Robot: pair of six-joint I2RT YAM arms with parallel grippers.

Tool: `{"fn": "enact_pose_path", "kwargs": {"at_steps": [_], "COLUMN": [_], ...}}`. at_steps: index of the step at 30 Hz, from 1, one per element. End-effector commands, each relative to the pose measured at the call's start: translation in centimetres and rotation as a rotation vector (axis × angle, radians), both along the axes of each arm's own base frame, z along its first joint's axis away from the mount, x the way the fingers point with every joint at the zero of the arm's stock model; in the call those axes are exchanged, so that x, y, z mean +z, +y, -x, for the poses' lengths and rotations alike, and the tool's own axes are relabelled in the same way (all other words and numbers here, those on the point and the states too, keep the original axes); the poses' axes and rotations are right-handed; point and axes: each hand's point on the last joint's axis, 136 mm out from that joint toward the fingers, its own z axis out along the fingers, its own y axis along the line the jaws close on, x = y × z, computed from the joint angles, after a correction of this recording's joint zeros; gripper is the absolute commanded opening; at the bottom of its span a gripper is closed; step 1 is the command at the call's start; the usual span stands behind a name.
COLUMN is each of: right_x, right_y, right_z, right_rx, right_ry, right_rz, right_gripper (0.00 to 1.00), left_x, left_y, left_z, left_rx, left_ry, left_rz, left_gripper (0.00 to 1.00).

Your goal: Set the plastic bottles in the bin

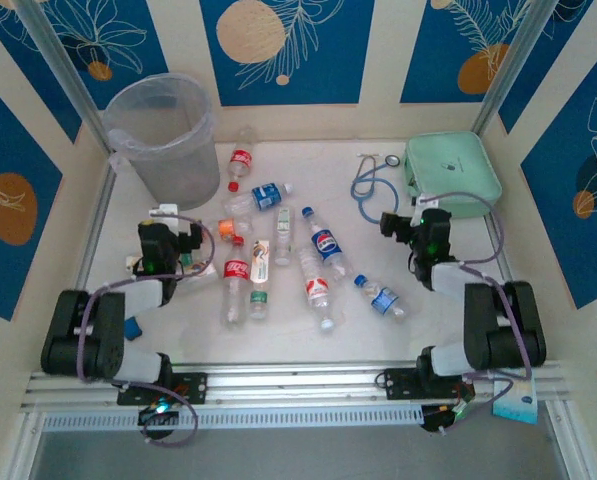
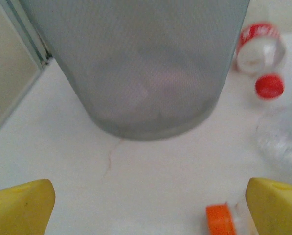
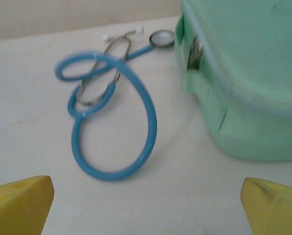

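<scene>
Bottles (image 1: 326, 245) lay scattered on the desk (image 1: 178, 330), bin (image 1: 178, 165) seemingly empty; left gripper (image 2: 149, 208) and right gripper (image 3: 146, 205) hung released, empty.

Bright, even light with faint shadows; both wrist views are softly blurred.

left tool (image 1: 168, 214) and right tool (image 1: 396, 224) both point forward and down, jaws spread wide, empty.
</scene>
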Motion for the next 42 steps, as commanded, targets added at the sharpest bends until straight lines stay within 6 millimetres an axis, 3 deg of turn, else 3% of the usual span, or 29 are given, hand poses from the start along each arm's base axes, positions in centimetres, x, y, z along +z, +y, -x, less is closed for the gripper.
{"fn": "enact_pose_path", "kwargs": {"at_steps": [1, 5, 9, 13, 17, 21, 28, 33, 42], "right_x": [2.4, 2.5, 3.0, 2.4, 0.9, -0.3, -4.1, -5.8, -8.5], "right_y": [0.0, 1.8, 4.3, 7.2, 8.5, 8.9, 8.8, 9.3, 6.9], "right_z": [1.8, 6.1, 11.3, 15.9, 20.0, 20.4, 20.5, 19.6, 18.1], "right_rx": [-0.019, 0.041, 0.093, 0.146, 0.147, 0.143, 0.106, 0.129, 0.079], "right_ry": [0.144, 0.436, 0.694, 0.932, 1.147, 1.219, 1.4, 1.415, 1.429], "right_rz": [0.052, 0.083, 0.056, -0.027, 0.007, 0.039, 0.083, 0.116, 0.146], "right_gripper": [0.99, 0.99, 0.99, 0.99, 0.99, 0.99, 0.99, 0.99, 0.99], "left_x": [3.4, 6.5, 8.7, 9.5, 9.6, 10.4, 10.8, 10.3, 10.1], "left_y": [-0.6, -2.8, -7.1, -11.8, -14.8, -16.3, -15.8, -16.0, -15.7], "left_z": [0.5, 2.1, 4.0, 5.6, 6.7, 7.2, 7.5, 7.4, 7.4], "left_rx": [0.013, -0.004, -0.101, -0.217, -0.283, -0.337, -0.329, -0.333, -0.315], "left_ry": [0.032, 0.167, 0.292, 0.355, 0.405, 0.394, 0.379, 0.391, 0.389], "left_rz": [0.113, 0.302, 0.431, 0.558, 0.686, 0.751, 0.725, 0.726, 0.728], "left_gripper": [1.0, 1.0, 1.0, 1.0, 1.0, 1.0, 1.0, 1.0, 1.0]}}
